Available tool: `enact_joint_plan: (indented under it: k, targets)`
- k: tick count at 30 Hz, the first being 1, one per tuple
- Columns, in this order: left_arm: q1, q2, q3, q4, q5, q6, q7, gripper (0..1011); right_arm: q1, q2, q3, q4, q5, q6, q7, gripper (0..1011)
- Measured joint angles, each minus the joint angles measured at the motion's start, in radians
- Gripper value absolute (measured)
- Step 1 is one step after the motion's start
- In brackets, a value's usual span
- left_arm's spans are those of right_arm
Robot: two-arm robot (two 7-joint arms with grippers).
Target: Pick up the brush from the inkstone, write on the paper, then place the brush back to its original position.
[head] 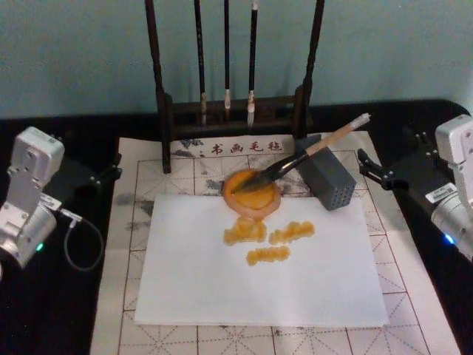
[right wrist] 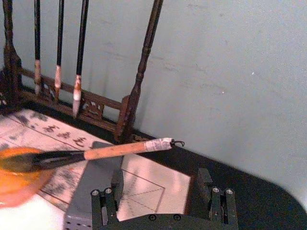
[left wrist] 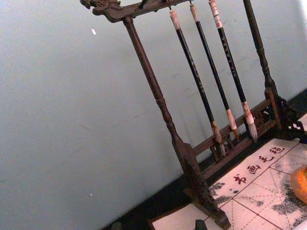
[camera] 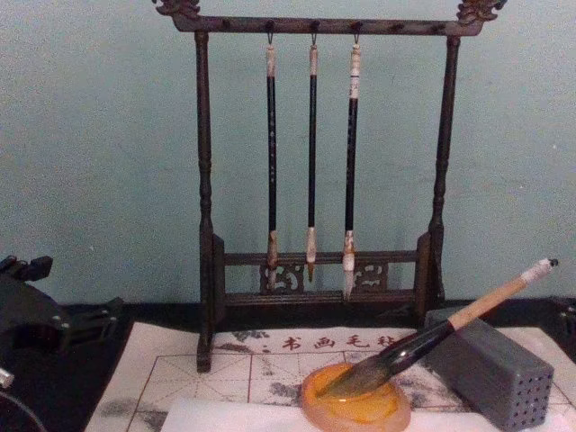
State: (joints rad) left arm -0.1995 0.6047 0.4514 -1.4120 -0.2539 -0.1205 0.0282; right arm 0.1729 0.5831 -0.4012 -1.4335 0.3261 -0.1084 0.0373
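Observation:
The brush (head: 295, 159) lies slanted, its dark tuft in the round orange inkstone (head: 251, 194) and its tan handle propped on a grey block (head: 329, 181). The white paper (head: 222, 281) lies in front of the inkstone and carries three orange strokes (head: 270, 238). My left gripper (head: 111, 168) rests open at the mat's left edge, away from the brush. At the right my right gripper (head: 367, 166) is open with nothing held; its fingers (right wrist: 117, 178) sit just to the right of the grey block, near the end of the brush handle (right wrist: 115, 152). From the chest, the brush (camera: 432, 342) rises from the inkstone (camera: 355, 409).
A dark wooden rack (head: 229, 111) with three thin hanging brushes stands behind the inkstone. A gridded felt mat (head: 133, 222) lies under the paper on the black table. A grey cable (head: 81, 240) loops beside my left arm.

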Motion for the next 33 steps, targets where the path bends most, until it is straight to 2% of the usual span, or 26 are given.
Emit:
enact_joint_plan:
  k: [4, 6, 10, 13, 16, 17, 25, 29, 30, 33]
  targets:
    - [0.0, 0.0, 0.0, 0.0, 0.0, 0.0, 0.0, 1001, -0.012, -0.014, 0.028, -0.012, 0.073, 0.025, 0.053, 1000]
    - [0.0, 0.0, 0.0, 0.0, 0.0, 0.0, 0.0, 1001, -0.019, -0.029, 0.054, -0.017, 0.143, 0.056, 0.098, 1000]
    - [0.0, 0.0, 0.0, 0.0, 0.0, 0.0, 0.0, 1001, -0.023, -0.049, 0.083, -0.017, 0.221, 0.098, 0.144, 1000]
    - [0.0, 0.0, 0.0, 0.0, 0.0, 0.0, 0.0, 1001, -0.023, -0.083, 0.12, -0.005, 0.32, 0.156, 0.191, 1000]
    - [0.0, 0.0, 0.0, 0.0, 0.0, 0.0, 0.0, 1001, -0.021, -0.108, 0.144, 0.004, 0.38, 0.195, 0.212, 1000]
    - [0.0, 0.0, 0.0, 0.0, 0.0, 0.0, 0.0, 1001, -0.018, -0.125, 0.162, 0.01, 0.416, 0.22, 0.223, 1000]
    - [0.0, 0.0, 0.0, 0.0, 0.0, 0.0, 0.0, 1001, 0.006, -0.191, 0.211, 0.047, 0.579, 0.307, 0.237, 1000]
    - [0.0, 0.0, 0.0, 0.0, 0.0, 0.0, 0.0, 1001, 0.025, -0.226, 0.231, 0.069, 0.662, 0.353, 0.215, 1000]
    - [0.0, 0.0, 0.0, 0.0, 0.0, 0.0, 0.0, 1001, 0.025, -0.226, 0.231, 0.069, 0.662, 0.353, 0.215, 1000]
    - [0.0, 0.0, 0.0, 0.0, 0.0, 0.0, 0.0, 1001, 0.039, -0.246, 0.241, 0.083, 0.706, 0.379, 0.191, 1000]
